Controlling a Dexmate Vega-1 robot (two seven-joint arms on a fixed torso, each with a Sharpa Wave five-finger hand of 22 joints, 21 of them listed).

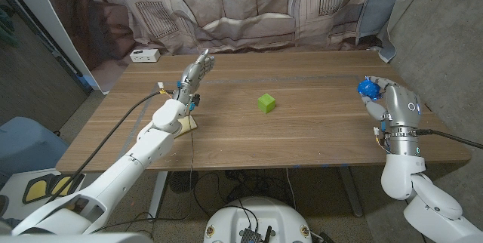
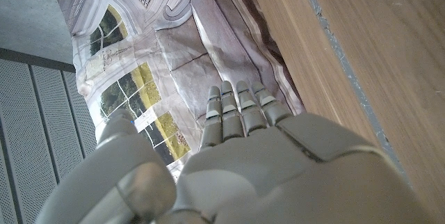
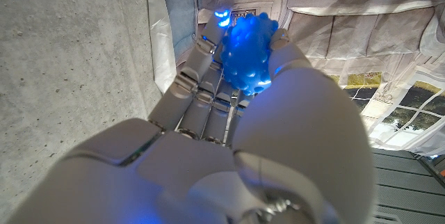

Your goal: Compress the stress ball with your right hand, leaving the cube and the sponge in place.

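My right hand [image 1: 392, 106] is at the table's right edge and grips a blue bumpy stress ball [image 1: 367, 87]. In the right wrist view the stress ball [image 3: 250, 51] sits between the thumb and the fingers [image 3: 201, 64] of the right hand [image 3: 229, 147]. A green cube [image 1: 266, 103] stands near the middle of the table. A pale beige sponge [image 1: 188, 124] lies partly under my left forearm. My left hand [image 1: 196, 69] is raised over the table's left part, fingers stretched out and holding nothing; the left wrist view shows the palm of the left hand [image 2: 243, 161].
A white box [image 1: 145, 55] sits at the table's far left corner. A printed cloth backdrop [image 1: 249, 9] hangs behind the wooden table [image 1: 302, 137]. A cable runs along my left arm.
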